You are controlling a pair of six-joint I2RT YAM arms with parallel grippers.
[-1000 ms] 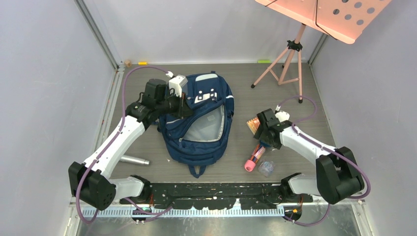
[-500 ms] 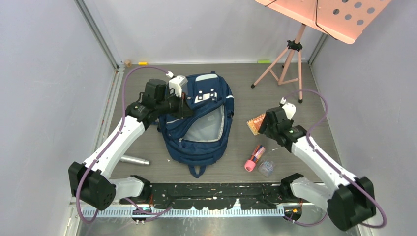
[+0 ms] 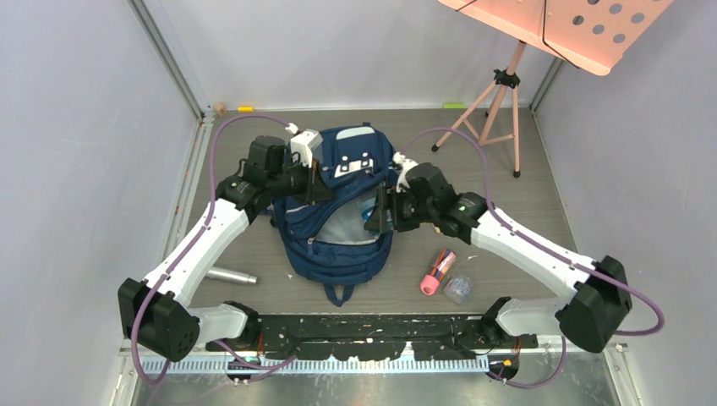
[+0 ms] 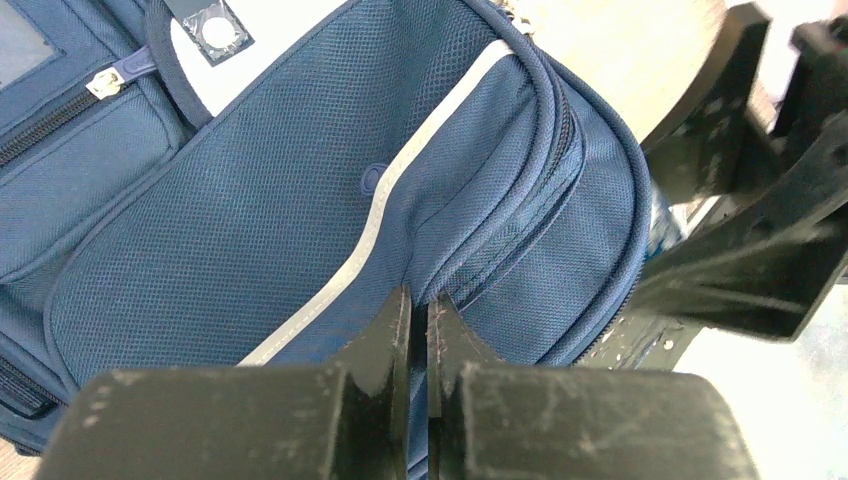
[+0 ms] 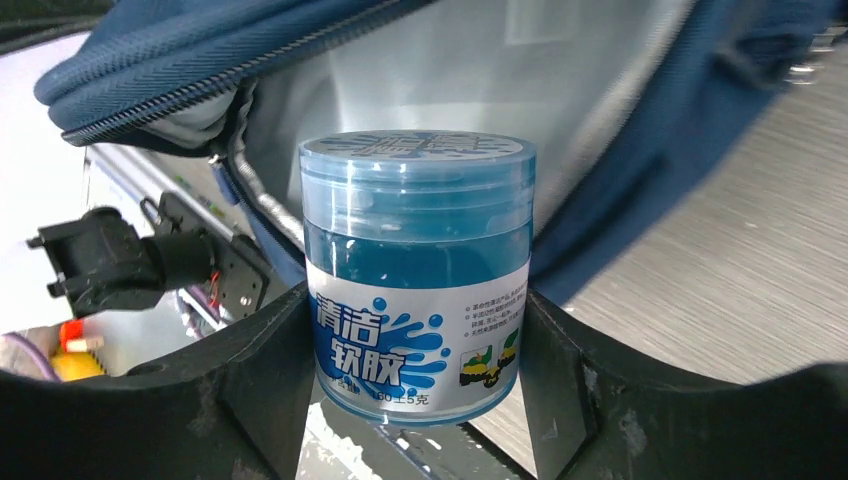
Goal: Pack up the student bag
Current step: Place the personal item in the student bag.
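The student bag [image 3: 342, 245], navy blue with pale stripes, lies on the table with its main pocket unzipped and the grey lining [image 5: 560, 60] showing. My left gripper [image 3: 320, 182] is shut on a fold of the bag's blue fabric [image 4: 250, 220] at the upper left rim; in the left wrist view the gripper [image 4: 420, 300] pinches that fold. My right gripper [image 3: 378, 216] hangs at the right side of the bag's mouth. In the right wrist view that gripper [image 5: 415, 300] is shut on a small clear jar of blue gel [image 5: 415, 230] with a white and blue label, just in front of the opening.
A pink-capped tube of coloured pencils and a small clear item [image 3: 457, 289] lie right of the bag near the front. A silver cylinder [image 3: 230, 275] lies at the left front. A pink music stand [image 3: 495, 110] stands at the back right. Walls close in both sides.
My right arm has risen from the table right of the bag and swung left to the bag's mouth with the jar. The left arm and the bag have not moved.
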